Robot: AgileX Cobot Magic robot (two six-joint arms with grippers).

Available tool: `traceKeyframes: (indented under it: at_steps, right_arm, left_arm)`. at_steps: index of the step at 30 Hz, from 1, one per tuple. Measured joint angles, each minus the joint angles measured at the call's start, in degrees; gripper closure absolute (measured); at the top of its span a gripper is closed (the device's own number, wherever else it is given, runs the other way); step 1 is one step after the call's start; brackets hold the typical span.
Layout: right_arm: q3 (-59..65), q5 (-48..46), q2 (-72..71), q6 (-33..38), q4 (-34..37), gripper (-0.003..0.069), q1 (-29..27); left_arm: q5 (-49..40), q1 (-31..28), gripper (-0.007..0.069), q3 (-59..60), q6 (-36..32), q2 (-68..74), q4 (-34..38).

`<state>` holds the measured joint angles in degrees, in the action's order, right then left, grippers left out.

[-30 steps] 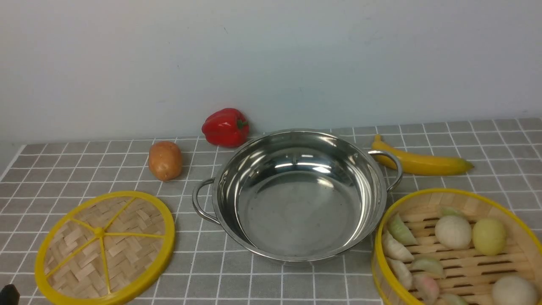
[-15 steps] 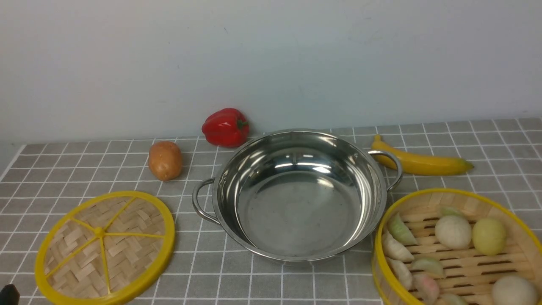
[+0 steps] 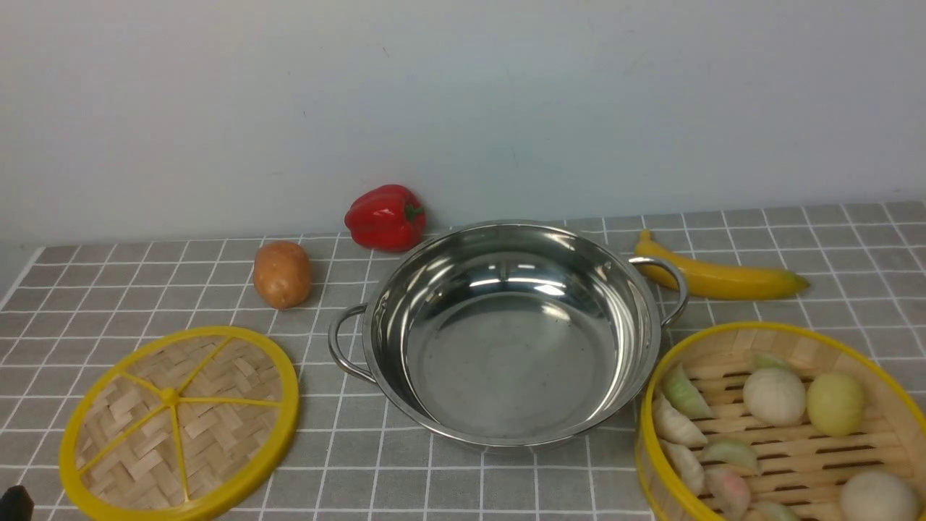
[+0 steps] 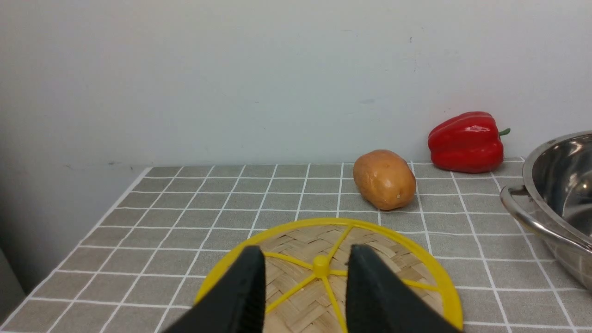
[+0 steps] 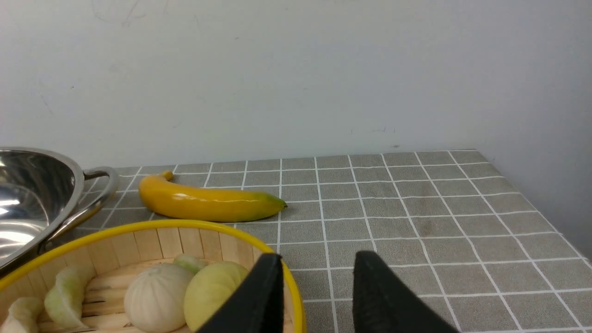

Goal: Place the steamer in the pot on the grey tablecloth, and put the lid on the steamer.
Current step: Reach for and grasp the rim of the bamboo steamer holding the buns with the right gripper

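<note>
Two pairs of black fingers hung well above the bench, and neither held anything. The left fingers [image 4: 245, 296] stood apart short of the lid [image 3: 181, 423], whose yellow hub showed in the gap between them. The right fingers [image 5: 263, 300] were spread as well. In the wrist view one showed against the inside of the steamer [image 3: 723, 349] and the other outside its yellow rim.

The grey tablecloth [image 3: 506, 485] covered the bench. The lid lay flat on it near the front-left corner, spokes up. The steamer sat upright at the front-right corner, just beside the pot [image 3: 506, 362] and not in it, with pale buns and dumplings [image 3: 774, 396] on its slatted floor. The front view cut off its near side.

The pot stood empty in the middle of the bench, one looped handle toward the lid and the other toward the back-right. Three pieces of produce lay along the rear edge: a potato [image 3: 282, 273] behind the lid, a red pepper [image 3: 385, 217] close to the wall, and a banana [image 3: 720, 278] behind the steamer — its stem end near the pot's far handle.
</note>
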<state>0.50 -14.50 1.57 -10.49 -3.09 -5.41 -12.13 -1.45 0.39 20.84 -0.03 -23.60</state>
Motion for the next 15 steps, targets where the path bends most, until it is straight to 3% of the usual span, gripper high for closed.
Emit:
traceKeyframes:
  at_steps: [9,11,14,15]
  right_arm:
    - [0.0,0.6,0.0,-0.9,1.3,0.0419,0.0]
    - [0.0,1.5,0.0,-2.3,3.1,0.0419,0.0]
    - [0.0,4.1,0.0,-8.6,12.5,0.0419,0.0]
    - [0.0,4.1,0.0,-9.0,13.1,0.0419,0.0]
  left_arm:
    - [0.4,0.0,0.0382,0.0,1.1,0.0,0.7]
    - [1.3,0.0,0.0382,0.0,2.8,0.0,2.8]
    - [4.1,0.0,0.0382,0.0,10.6,0.0,13.8]
    - [4.2,0.0,0.0382,0.0,11.1,0.0,13.8]
